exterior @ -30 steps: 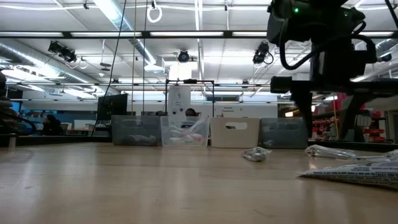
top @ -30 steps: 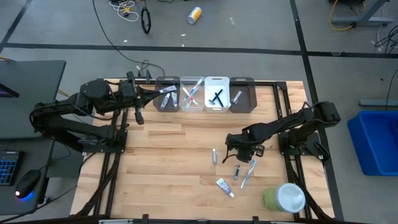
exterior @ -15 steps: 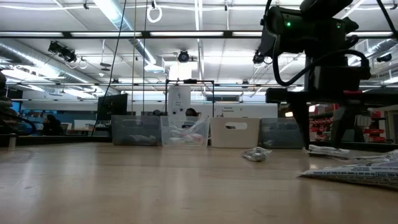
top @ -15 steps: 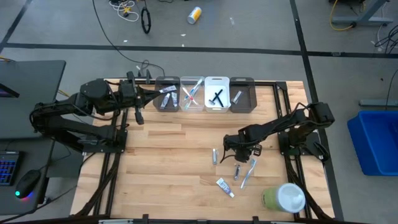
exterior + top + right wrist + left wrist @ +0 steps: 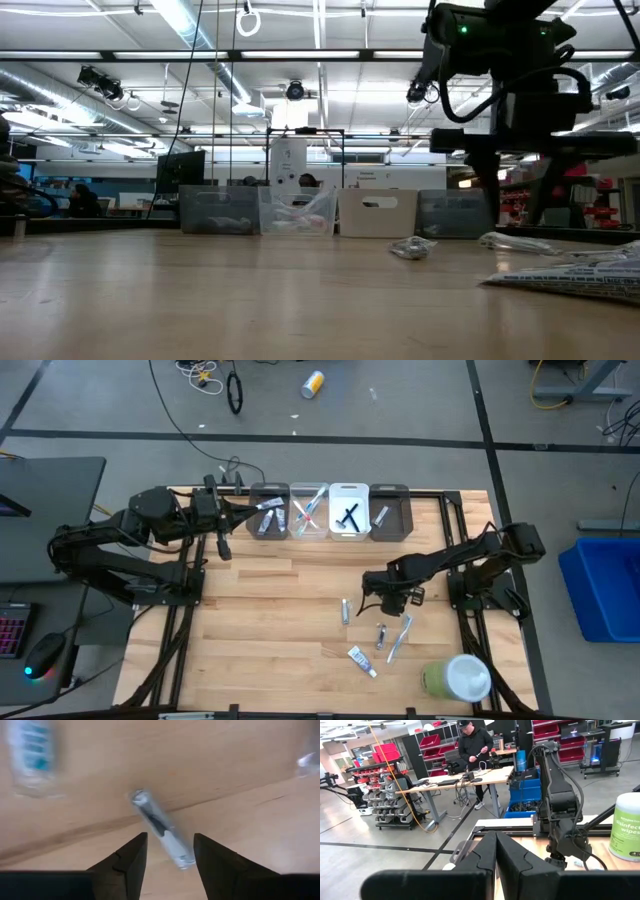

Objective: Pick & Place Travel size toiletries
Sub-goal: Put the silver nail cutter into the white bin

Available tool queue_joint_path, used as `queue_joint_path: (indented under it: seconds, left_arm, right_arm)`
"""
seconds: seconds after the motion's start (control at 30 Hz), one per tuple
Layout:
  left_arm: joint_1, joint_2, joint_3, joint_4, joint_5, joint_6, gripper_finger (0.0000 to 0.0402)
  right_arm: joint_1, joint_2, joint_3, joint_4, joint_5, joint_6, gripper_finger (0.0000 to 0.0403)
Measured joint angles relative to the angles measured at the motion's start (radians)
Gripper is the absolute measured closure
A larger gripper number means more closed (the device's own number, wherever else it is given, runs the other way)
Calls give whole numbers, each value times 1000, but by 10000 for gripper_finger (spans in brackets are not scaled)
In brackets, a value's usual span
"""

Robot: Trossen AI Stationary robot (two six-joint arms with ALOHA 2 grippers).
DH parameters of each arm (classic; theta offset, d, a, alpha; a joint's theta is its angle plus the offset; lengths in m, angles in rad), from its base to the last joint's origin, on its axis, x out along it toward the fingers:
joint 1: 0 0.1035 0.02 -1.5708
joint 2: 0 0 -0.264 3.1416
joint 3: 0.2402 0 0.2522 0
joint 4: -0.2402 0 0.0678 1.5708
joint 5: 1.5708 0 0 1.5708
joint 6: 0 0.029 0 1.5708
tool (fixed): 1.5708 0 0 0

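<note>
Several travel size toiletries lie loose on the table's near right part: a small grey tube (image 5: 346,610), a small wrapped item (image 5: 381,634), a toothbrush (image 5: 400,637) and a white-blue toothpaste tube (image 5: 362,659). My right gripper (image 5: 386,600) points down over them. In the right wrist view it (image 5: 169,852) is open, and a clear-wrapped item with a dark core (image 5: 161,831) lies flat on the wood in the gap between its fingers, untouched. My left gripper (image 5: 222,545) is shut (image 5: 495,865), held level and high at the far left.
Four bins stand in a row at the far edge (image 5: 268,512), (image 5: 308,512), (image 5: 348,512), (image 5: 390,512), with toiletries inside. A large green-and-white round container (image 5: 457,678) stands at the near right corner. Bare wood spans the table's middle and left.
</note>
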Motion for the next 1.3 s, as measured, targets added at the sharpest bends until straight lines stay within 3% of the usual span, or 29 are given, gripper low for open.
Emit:
queue_joint_path:
  seconds: [0.33, 0.8, 1.3]
  left_arm:
    - [0, 0, 0, 0, 0, -9, 384]
    - [0, 0, 0, 0, -8, -10, 384]
    - [0, 0, 0, 0, -8, -11, 384]
  right_arm:
    - [-68, 7, -57, 31, 1, -84, 235]
    - [-71, 8, -92, 97, 31, -92, 250]
    - [-74, 6, -125, 95, 19, -75, 344]
